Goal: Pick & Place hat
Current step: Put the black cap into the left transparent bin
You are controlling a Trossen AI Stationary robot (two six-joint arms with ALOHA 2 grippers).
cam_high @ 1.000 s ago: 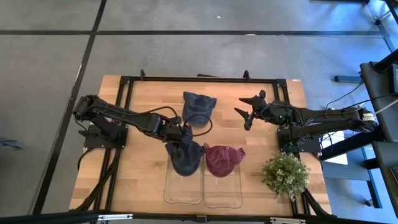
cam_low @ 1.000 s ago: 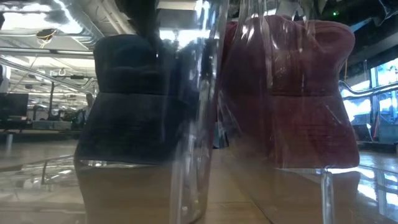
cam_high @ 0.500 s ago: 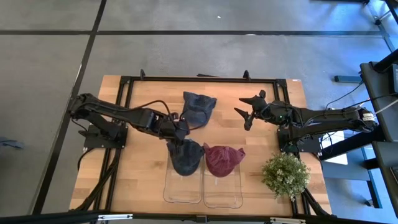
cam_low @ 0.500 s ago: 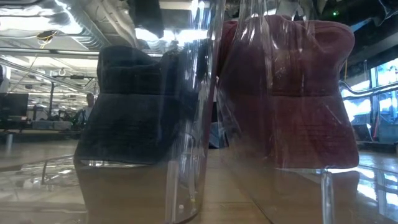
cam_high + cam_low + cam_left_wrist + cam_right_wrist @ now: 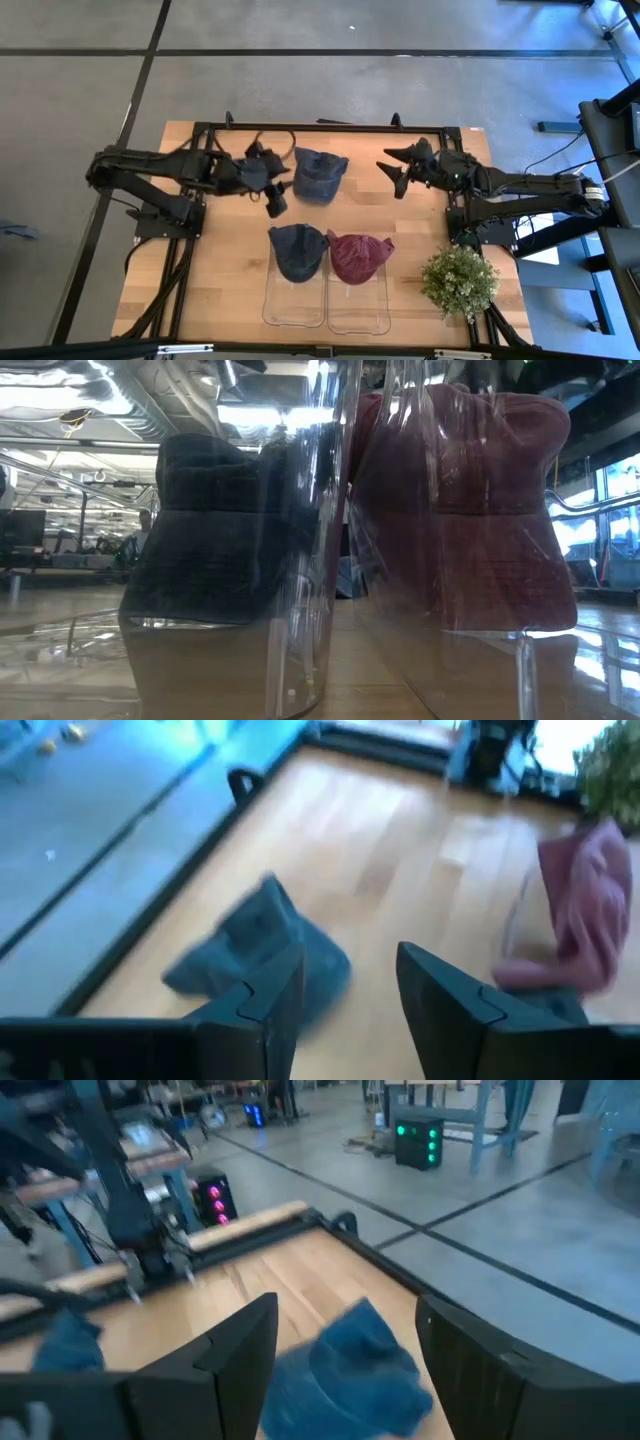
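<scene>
High view: a slate-blue fabric cap (image 5: pixel 318 174) lies loose on the wooden bench (image 5: pixel 230 250) toward the far edge, near its middle, and no claw touches it. Nearer the front edge, a dark navy cap (image 5: pixel 298 250) and a maroon cap (image 5: pixel 359 256) sit side by side, each over the far end of its own clear plastic stand (image 5: pixel 327 300); the low view shows both caps draped on those transparent forms.

The left gripper (image 5: pixel 274 197) hangs over the bench just left of the slate-blue cap. Its fingers (image 5: pixel 270 1005) stand apart with nothing between them, as its wrist view shows, and that cap lies beyond them. The right gripper (image 5: pixel 395 172) hovers to the cap's right, toward the far right corner, its claw also spread and empty, looking at the same cap. A potted green plant (image 5: pixel 459 281) stands at the front right corner.

Two caps appear placed, so the step in hand looks like the reach for the third. The next move calls for one claw to descend onto the crown or brim and pinch the soft fabric firmly enough to lift it without dragging.
</scene>
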